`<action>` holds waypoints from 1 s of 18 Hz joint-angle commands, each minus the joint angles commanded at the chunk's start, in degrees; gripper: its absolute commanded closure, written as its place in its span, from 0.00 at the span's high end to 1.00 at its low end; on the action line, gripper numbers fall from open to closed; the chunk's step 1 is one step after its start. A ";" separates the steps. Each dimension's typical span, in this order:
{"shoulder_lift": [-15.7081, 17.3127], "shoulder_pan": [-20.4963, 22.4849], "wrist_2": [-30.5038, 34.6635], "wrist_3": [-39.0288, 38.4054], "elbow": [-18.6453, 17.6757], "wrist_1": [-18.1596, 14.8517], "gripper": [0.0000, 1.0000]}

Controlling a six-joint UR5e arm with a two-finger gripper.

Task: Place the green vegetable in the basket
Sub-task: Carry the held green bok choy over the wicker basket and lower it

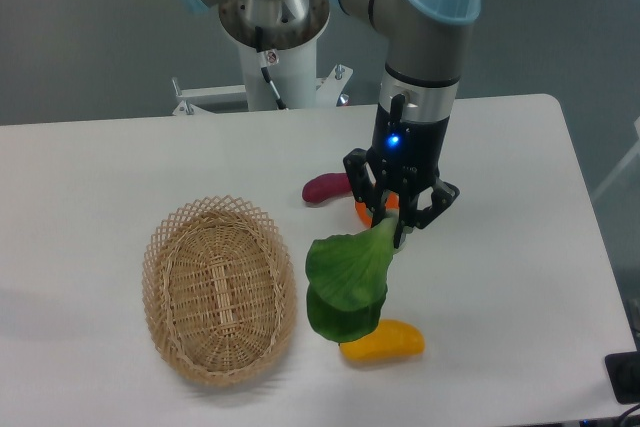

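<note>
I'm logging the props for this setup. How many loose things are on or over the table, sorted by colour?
Green: 1, the green vegetable, hanging from the gripper
Yellow-orange: 1, an oblong fruit
Purple: 1, an oblong piece
Orange: 1, a piece mostly hidden behind the gripper
Tan: 1, the basket
Total: 5

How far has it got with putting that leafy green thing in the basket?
The pick-up looks done: the hand grips the green vegetable by its pale stalk, leaves hanging down, apparently off the table. It hangs to the right of the basket, not over it, and the basket holds nothing. Left to do: carry it across above the basket and let go. The yellow fruit and purple item lie untouched.
</note>
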 joint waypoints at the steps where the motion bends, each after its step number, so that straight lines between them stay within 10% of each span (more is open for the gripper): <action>1: -0.09 -0.17 0.09 0.00 -0.17 0.17 0.29; 18: -0.44 -13.35 15.28 -8.68 -11.16 5.00 0.29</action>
